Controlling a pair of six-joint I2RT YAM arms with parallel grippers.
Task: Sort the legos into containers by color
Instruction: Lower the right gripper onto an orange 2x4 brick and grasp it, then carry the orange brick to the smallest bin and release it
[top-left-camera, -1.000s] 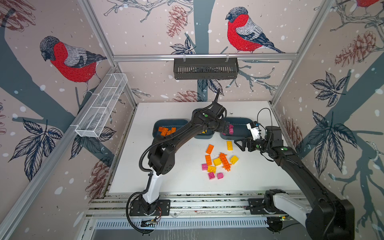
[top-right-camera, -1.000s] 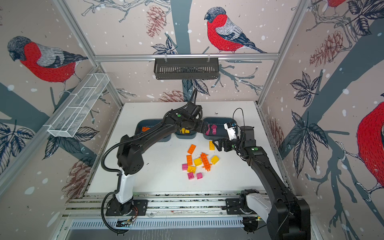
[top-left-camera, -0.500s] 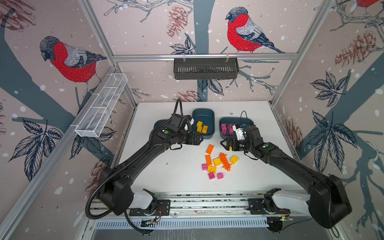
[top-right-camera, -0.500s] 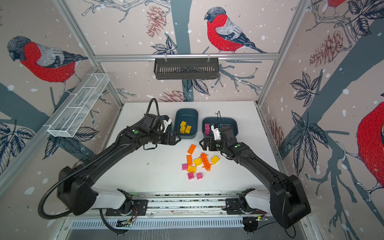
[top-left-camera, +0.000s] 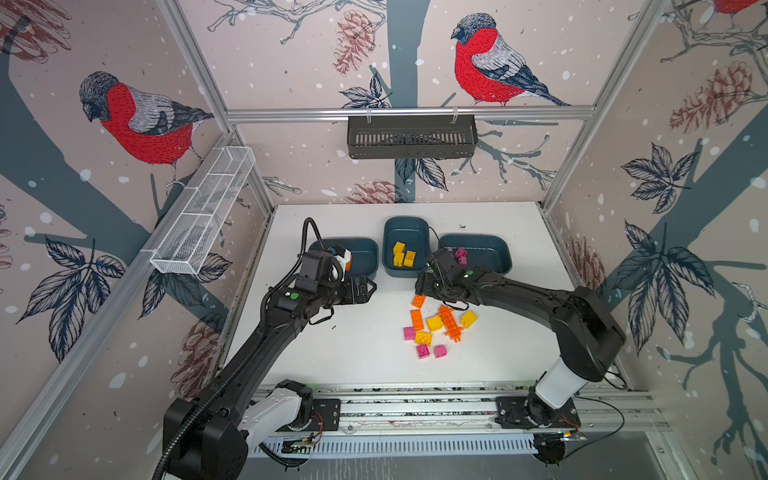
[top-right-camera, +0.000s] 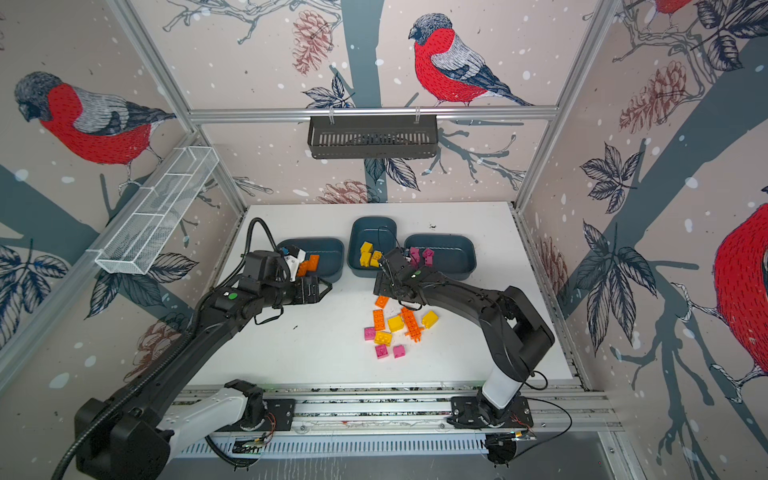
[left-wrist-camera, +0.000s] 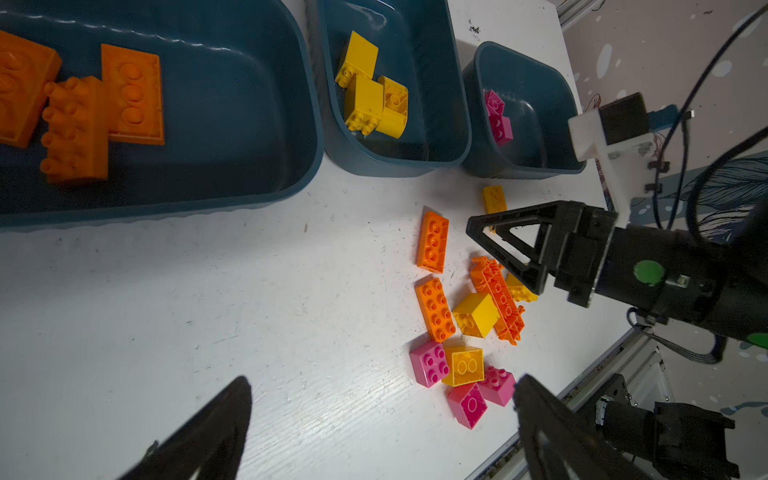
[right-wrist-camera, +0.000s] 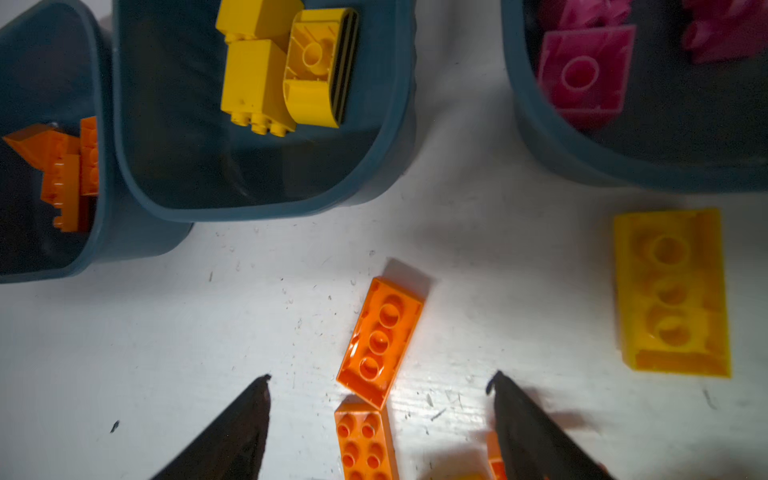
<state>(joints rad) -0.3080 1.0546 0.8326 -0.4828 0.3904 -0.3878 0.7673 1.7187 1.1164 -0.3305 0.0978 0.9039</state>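
Three teal containers stand in a row: the left one (top-left-camera: 365, 257) holds orange legos (left-wrist-camera: 129, 95), the middle one (top-left-camera: 405, 230) yellow ones (top-left-camera: 403, 255), the right one (top-left-camera: 486, 253) pink ones (top-left-camera: 460, 254). Loose legos (top-left-camera: 434, 323) in all three colours lie in front of them, among them a long spiky orange piece (top-left-camera: 450, 322). My right gripper (right-wrist-camera: 380, 376) is open low over the table, its fingers either side of two orange bricks (right-wrist-camera: 380, 338), touching neither. In front of the left container my left gripper (left-wrist-camera: 384, 382) hangs open and empty.
A black slotted basket (top-left-camera: 411, 137) hangs on the back wall. A white wire-mesh tray (top-left-camera: 203, 216) is fixed to the left wall. A flat yellow plate (right-wrist-camera: 671, 291) lies beside my right gripper. The metal rail (top-left-camera: 415, 407) runs along the table's front edge.
My left arm has drawn back from the containers toward the left. My right gripper has moved left from the pink container down over the orange bricks, and its jaws have narrowed a little.
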